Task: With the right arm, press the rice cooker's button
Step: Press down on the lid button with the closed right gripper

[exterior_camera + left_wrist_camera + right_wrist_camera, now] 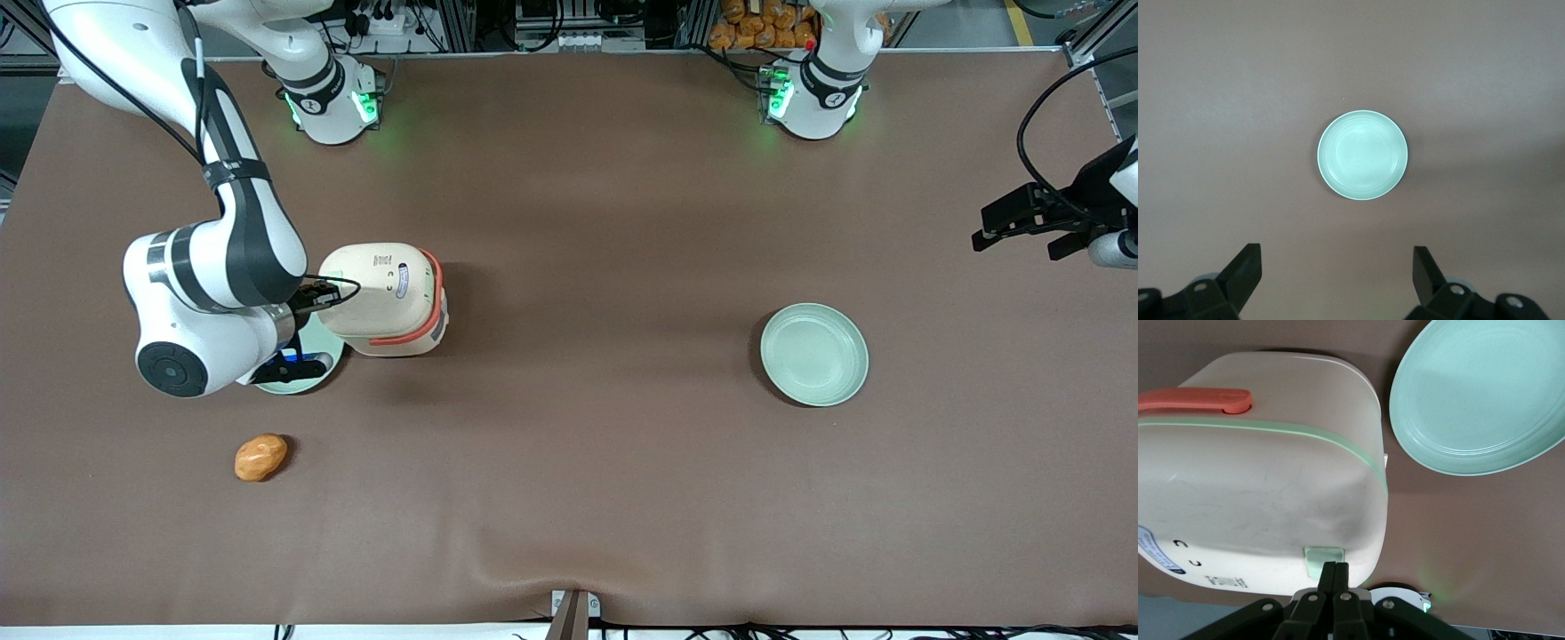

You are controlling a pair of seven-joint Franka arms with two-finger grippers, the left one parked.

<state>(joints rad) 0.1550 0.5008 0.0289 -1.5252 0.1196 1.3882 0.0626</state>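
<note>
Left of centre in the front view, the rice cooker (388, 300) stands on the brown table (569, 480) with its cream lid shut and its coral handle band (433, 298) wrapping the side that faces the parked arm's end of the table. The right arm (213, 276) reaches down from the upper left of that frame and bends at a thick round joint in the left-middle, so that its black gripper (313, 297) meets the cooker's lid on the side toward the working arm's end of the table. Seen from the right wrist view, the gripper (1334, 572) has its two fingers (1328, 577) pressed together with no gap, holding nothing, and their tips touch the edge of the button (1324, 558), the small pale green pad set into the cream lid just above the pale green rim (1271, 430). A mint-green plate (298, 360) lies just beside the cooker, partly covered by the arm in the front view and nearer to the front camera than the gripper. An orange bread roll (260, 457) lies in the lower left of the front frame, nearer to that camera than the plate and apart from it. A second mint-green plate (813, 354) sits well apart toward the parked arm's end of the table, right of centre in the frame.
</note>
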